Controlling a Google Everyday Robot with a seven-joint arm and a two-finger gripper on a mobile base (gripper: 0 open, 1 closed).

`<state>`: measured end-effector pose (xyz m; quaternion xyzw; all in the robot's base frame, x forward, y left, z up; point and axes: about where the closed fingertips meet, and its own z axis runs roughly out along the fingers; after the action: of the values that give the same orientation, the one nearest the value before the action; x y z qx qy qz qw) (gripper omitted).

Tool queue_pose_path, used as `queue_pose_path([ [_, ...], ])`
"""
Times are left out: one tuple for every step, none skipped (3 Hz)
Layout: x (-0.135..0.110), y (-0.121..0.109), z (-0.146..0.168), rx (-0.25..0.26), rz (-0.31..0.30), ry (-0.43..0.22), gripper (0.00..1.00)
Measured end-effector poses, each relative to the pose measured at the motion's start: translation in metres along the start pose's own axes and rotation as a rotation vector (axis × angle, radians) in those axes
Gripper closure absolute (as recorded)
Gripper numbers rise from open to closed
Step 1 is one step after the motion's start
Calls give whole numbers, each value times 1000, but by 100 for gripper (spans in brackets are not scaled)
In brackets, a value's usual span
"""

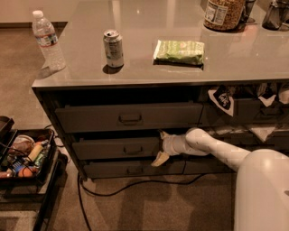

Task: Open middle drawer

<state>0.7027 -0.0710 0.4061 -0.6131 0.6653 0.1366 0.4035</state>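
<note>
The desk (158,72) is the broadest thing here: a smooth, pale grey, faintly glossy top over dark grey, flat-fronted drawers. The robot's white, rounded arm (212,146) reaches in from the right, ending in the claw (159,147).

The claw sits at the right end of the middle drawer (113,148). Its tan fingers (159,159) are spread apart, one at the upper edge of the drawer front and one at the lower. I cannot tell whether they press on it. The middle drawer runs leftward from the claw, wide and medium in height, with a small bar pull at its centre. The taller top drawer (128,117) lies above and left of the claw, and the slim bottom drawer (131,169) lies below and left.

Up and to the right of the claw, an open compartment (244,110) holds crumpled bags, one of them black and white (222,98).

Well to the left of the claw, and a little lower, a black tray (31,131) holds a jumble of small, colourful items, too small to name.

On the desk top, far above and to the right of the claw, stands a round jar (223,13) with brownish contents. A clear plastic water bottle (48,40) with a white cap stands upright far up and to the left. A flat green packet (179,51) lies above the claw, and a metal can (113,47) stands upright just left of the packet.

A dark cable (135,182) trails over the carpet below the claw.
</note>
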Motion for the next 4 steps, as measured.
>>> queue_pose_path([
  [0,0,0,0,0,0,19],
  [0,0,0,0,0,0,42],
  [0,0,0,0,0,0,65],
  [0,0,0,0,0,0,88],
])
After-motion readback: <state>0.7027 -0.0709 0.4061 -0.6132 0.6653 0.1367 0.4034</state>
